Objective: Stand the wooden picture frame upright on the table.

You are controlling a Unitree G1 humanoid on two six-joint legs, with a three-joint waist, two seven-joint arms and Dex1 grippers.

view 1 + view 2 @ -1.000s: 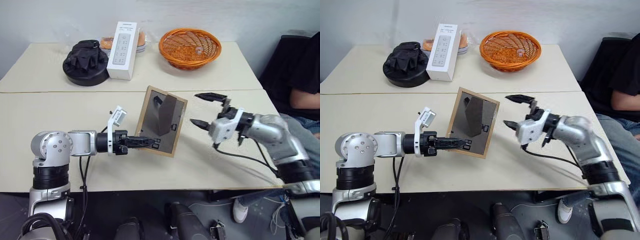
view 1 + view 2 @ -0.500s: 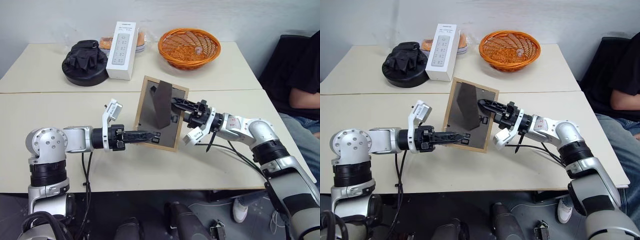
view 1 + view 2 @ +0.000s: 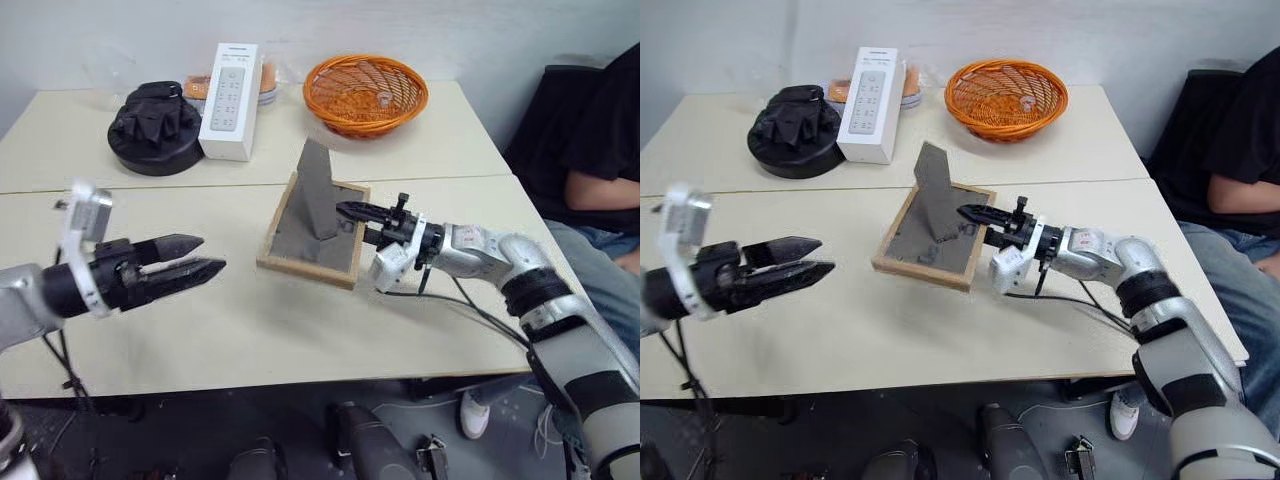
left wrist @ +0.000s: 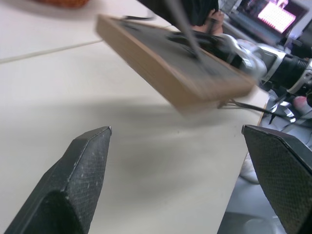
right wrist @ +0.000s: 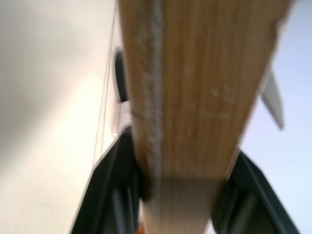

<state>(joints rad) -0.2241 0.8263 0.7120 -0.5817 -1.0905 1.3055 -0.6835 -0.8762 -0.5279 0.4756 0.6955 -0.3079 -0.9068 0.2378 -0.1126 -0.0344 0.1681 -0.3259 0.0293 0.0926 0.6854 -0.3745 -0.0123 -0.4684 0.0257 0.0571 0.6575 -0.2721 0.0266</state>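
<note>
Left eye view: right gripper [image 3: 352, 222] pinches the wooden picture frame [image 3: 312, 232] by its right edge, back up, well above the table [image 3: 250, 320], stand raised; left gripper [image 3: 195, 267] hangs spread, well apart. Right wrist view: wood wedged between both fingers [image 5: 109, 180]. Best tip it gently onto stand and bottom edge before letting go.

I see wooden picture frame [image 3: 932, 237] near middle of table [image 3: 940, 320], dark back up, stand raised. My right gripper [image 3: 978, 220] clamps frame's right edge. My left gripper [image 3: 800, 262] hangs over table's left edge, fingers parted, well apart from frame. White box [image 3: 871, 104], orange basket [image 3: 1006, 98], black gloves [image 3: 794, 126] along far edge.
</note>
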